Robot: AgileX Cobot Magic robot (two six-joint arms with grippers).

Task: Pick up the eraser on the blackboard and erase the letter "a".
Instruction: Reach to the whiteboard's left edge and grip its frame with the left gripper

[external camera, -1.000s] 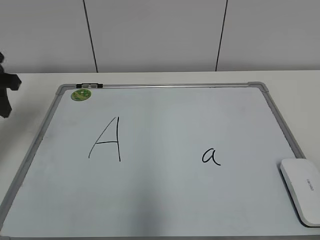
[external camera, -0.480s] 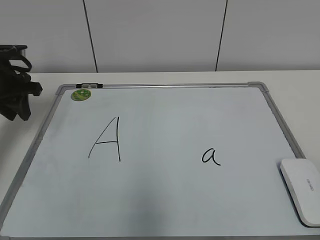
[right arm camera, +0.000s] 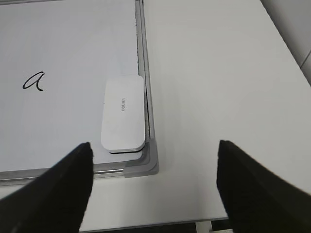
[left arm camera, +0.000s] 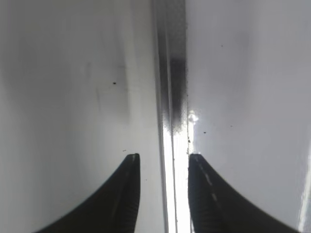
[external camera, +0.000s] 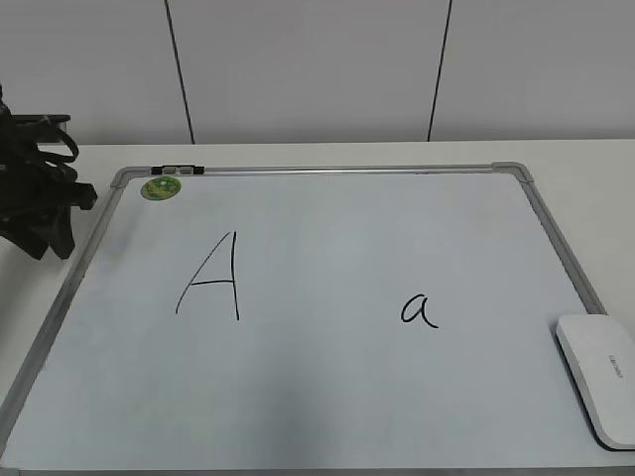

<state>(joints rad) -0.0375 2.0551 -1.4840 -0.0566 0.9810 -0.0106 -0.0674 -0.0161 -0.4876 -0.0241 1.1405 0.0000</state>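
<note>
On the white worktop (external camera: 595, 169): one blackboard (external camera: 327, 397), a large white dry-erase panel in a silver-grey frame with rounded grey corner pieces, lying flat and filling most of the exterior view.

Item, the eraser (external camera: 600, 377): white glossy rounded block with small grey lettering on top and a dark edge underneath. It lies on the board surface in the near right corner, its long side just beside the right frame rail; in the right wrist view it sits tucked against the corner piece (right arm camera: 123, 113).

Item, the letter "a" (external camera: 419, 310): small, lowercase, thin black marker, right of centre on the board, left of the eraser and apart from it.

Item, capital "A" (external camera: 211, 277): larger, angular, black marker, left of centre.

Item, green magnet (external camera: 159, 187): round, at the far left corner of the board, next to a small dark-and-silver clip (external camera: 179, 171) on the top rail.

Left tool (left arm camera: 160, 189): fingers parted, nothing between them, poised over the board's left frame rail; in the exterior view the arm is a dark mass at the left edge (external camera: 40, 188), beside the board's far left side.

Right tool (right arm camera: 153, 194): jaws spread wide and empty, hanging above the near right corner of the board, the eraser visible between and beyond its two dark fingers (right arm camera: 53, 194), not touched.
</note>
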